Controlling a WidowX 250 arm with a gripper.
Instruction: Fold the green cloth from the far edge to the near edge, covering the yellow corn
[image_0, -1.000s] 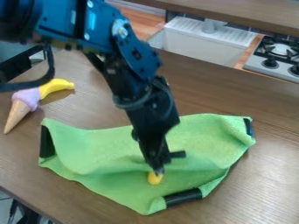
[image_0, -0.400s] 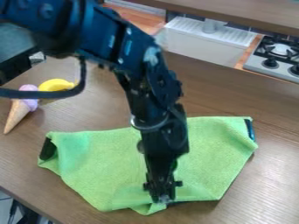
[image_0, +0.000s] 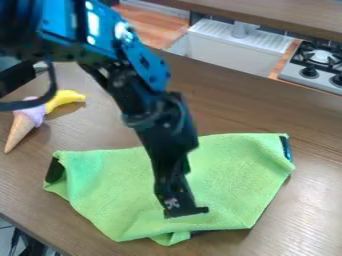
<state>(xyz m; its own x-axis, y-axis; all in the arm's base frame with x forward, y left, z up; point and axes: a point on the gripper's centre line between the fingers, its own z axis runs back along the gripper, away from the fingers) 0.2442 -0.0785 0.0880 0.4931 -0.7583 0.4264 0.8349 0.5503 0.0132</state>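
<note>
The black gripper (image_0: 186, 212) hangs low over the front middle of a green cloth (image_0: 234, 175). I cannot tell whether it touches the fabric. The cloth lies spread on the brown table, its front edge creased and tucked near a small fold. Dark patches mark its left and upper right corners, and a dark strip peeks out beneath the front edge. At the left, a toy ice cream cone (image_0: 21, 131) with a purple scoop lies against or beside a yellow banana (image_0: 65, 98).
Behind the brown table (image_0: 307, 200) are a white sink (image_0: 230, 50) and a stove (image_0: 314, 67) with black grates and knobs. A brown shelf edge (image_0: 280, 17) crosses the top right. The arm spans the upper left, near the banana.
The gripper came down toward the front edge, then rose slightly and back. The cloth's front part has shifted and now covers the spot where a small yellow thing showed.
</note>
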